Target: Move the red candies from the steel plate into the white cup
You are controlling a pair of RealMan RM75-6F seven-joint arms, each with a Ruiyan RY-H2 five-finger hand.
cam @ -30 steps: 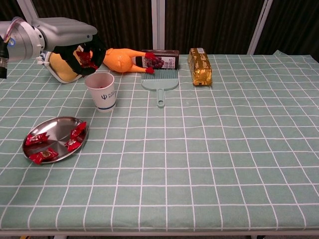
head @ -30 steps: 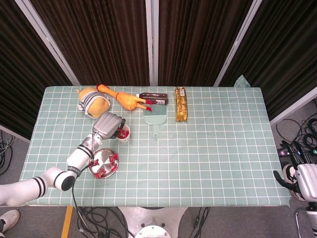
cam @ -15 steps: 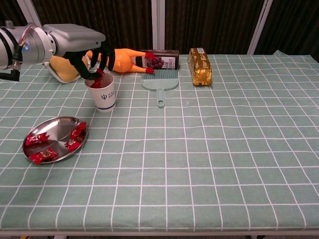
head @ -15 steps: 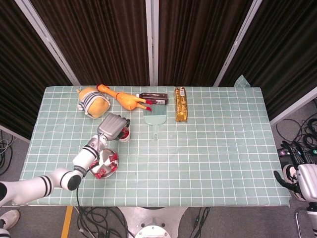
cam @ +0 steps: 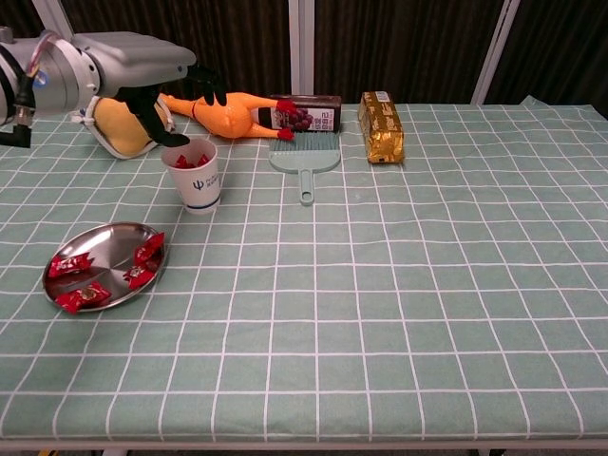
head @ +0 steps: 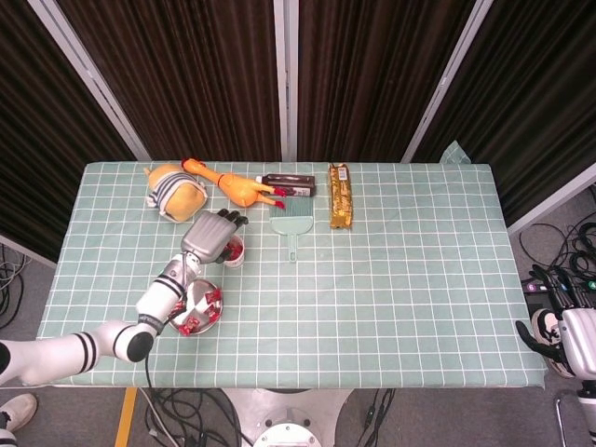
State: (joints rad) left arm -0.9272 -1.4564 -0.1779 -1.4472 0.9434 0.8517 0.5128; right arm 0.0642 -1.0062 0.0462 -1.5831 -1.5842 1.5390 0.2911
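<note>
Four red candies (cam: 100, 275) lie on the steel plate (cam: 103, 237) at lower left of the chest view. Above it, the left hand (cam: 161, 81) hovers over the white cup (cam: 196, 180), fingers spread apart and holding nothing; red candy shows at the cup's rim. Behind stand a plush toy (cam: 119, 128) and rubber chicken (cam: 233, 116), then a dark box (cam: 306, 112), a green brush (cam: 306, 157) and a gold packet (cam: 380, 125). At the head view's lower right edge, the right hand (head: 559, 335) shows too little to tell its state.
</note>
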